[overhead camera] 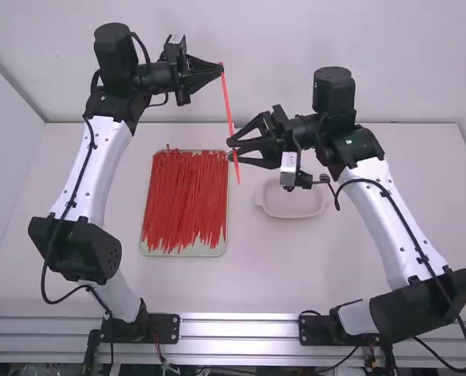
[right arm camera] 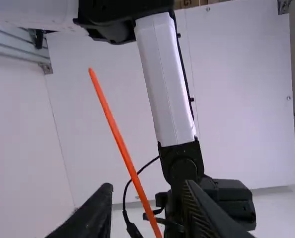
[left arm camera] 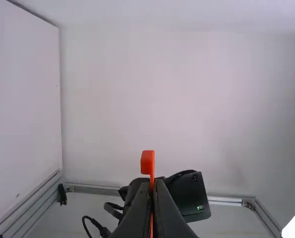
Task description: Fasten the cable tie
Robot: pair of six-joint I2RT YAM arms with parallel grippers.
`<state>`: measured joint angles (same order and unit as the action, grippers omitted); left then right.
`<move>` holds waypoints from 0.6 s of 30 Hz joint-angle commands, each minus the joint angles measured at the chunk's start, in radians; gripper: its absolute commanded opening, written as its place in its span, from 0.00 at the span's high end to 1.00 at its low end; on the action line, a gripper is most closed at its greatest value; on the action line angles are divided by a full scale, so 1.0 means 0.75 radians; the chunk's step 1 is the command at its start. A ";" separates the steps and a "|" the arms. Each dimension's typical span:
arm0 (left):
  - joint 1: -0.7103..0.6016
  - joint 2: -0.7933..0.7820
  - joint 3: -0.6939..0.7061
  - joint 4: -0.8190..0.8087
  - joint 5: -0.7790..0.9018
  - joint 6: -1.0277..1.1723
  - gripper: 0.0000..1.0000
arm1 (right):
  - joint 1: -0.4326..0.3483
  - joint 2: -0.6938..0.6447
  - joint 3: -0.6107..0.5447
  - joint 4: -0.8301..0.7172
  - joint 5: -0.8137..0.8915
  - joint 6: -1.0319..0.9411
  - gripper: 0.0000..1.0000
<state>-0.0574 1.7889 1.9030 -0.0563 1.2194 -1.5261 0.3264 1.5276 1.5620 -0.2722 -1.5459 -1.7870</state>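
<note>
On the white table point(overhead camera: 295, 266) ringed by white walls point(overhead camera: 358, 31) lies a tray point(overhead camera: 221, 249) of spare ties point(overhead camera: 186, 200), a dish point(overhead camera: 295, 207) beside it; above the tray's far right corner the left gripper point(overhead camera: 217, 69) pinches the cable tie point(overhead camera: 229, 117), the right gripper point(overhead camera: 231, 152) partly open around its tail

Plain matte white walls point(overhead camera: 334, 39) are enclosing the flat white table point(overhead camera: 295, 258) at the back and left, while a silver slotted aluminium rail point(overhead camera: 240, 325) is running along its near edge.
</note>
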 commanded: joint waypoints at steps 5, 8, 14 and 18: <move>-0.004 -0.014 0.036 0.003 0.014 0.016 0.98 | 0.008 0.001 -0.007 -0.001 -0.020 0.003 0.68; 0.009 -0.014 0.036 0.003 0.015 0.016 0.98 | 0.007 0.001 -0.007 -0.001 -0.020 0.004 0.69; 0.002 -0.014 0.036 0.005 0.014 0.016 0.98 | 0.008 0.001 -0.007 0.001 -0.020 0.015 0.87; 0.002 -0.014 0.036 0.005 0.015 0.017 0.98 | 0.014 0.001 -0.007 -0.006 -0.020 0.019 1.00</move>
<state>-0.0563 1.7885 1.9030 -0.0563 1.2194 -1.5257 0.3298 1.5276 1.5620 -0.2737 -1.5455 -1.7813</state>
